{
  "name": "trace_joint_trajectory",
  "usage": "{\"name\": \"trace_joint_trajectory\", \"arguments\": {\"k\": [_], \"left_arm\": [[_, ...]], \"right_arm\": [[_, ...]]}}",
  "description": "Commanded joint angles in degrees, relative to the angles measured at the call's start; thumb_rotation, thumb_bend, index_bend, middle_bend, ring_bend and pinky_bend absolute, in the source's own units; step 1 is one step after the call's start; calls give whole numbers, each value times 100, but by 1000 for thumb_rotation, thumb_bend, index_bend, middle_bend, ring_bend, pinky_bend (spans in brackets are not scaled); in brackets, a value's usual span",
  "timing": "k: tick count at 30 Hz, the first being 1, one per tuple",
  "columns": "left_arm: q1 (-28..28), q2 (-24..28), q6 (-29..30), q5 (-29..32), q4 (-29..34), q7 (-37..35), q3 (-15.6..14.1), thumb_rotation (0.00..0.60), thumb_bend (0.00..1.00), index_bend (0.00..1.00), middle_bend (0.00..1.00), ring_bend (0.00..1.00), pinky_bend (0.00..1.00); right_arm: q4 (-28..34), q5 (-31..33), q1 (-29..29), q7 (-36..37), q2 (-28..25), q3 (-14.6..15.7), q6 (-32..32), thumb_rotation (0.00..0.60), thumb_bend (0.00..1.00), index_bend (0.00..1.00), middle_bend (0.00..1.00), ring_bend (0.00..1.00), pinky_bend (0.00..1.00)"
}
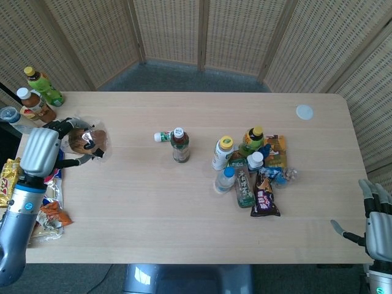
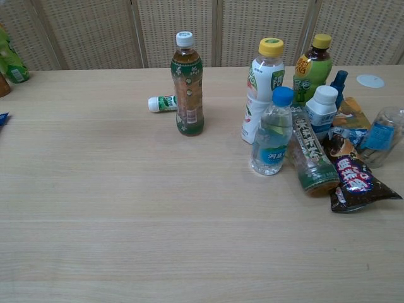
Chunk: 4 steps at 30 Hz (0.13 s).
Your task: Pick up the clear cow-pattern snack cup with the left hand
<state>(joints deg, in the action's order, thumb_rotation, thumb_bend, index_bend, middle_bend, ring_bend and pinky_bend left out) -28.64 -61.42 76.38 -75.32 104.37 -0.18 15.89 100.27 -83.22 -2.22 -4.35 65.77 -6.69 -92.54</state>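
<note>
In the head view my left hand (image 1: 41, 152) is raised over the table's left end and grips the clear cow-pattern snack cup (image 1: 86, 140), which tilts out to the hand's right, clear of the tabletop. The chest view shows neither the cup nor the left hand. My right hand (image 1: 375, 220) hangs off the table's near right corner in the head view, fingers spread and holding nothing.
A brown tea bottle (image 1: 179, 146) stands mid-table with a small white bottle (image 1: 163, 136) lying beside it. A cluster of bottles and snack bags (image 1: 250, 171) fills the right. Snack packets (image 1: 37, 202) and bottles (image 1: 35, 95) line the left edge. A white lid (image 1: 304, 112) lies far right.
</note>
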Motion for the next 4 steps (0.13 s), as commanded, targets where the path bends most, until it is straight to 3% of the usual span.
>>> {"name": "trace_joint_trajectory", "arguments": {"k": [1, 4], "left_arm": [[-91, -62, -86, 62, -47, 50, 67, 600, 241, 601, 607, 629, 457], [-182, -127, -155, 112, -66, 106, 130, 600, 242, 600, 607, 629, 457]], "right_arm": [[7, 12, -6, 2, -11, -7, -11, 524, 148, 0, 0, 0, 0], [0, 33, -24, 16, -24, -4, -23, 526, 149, 0, 0, 0, 0]]}}
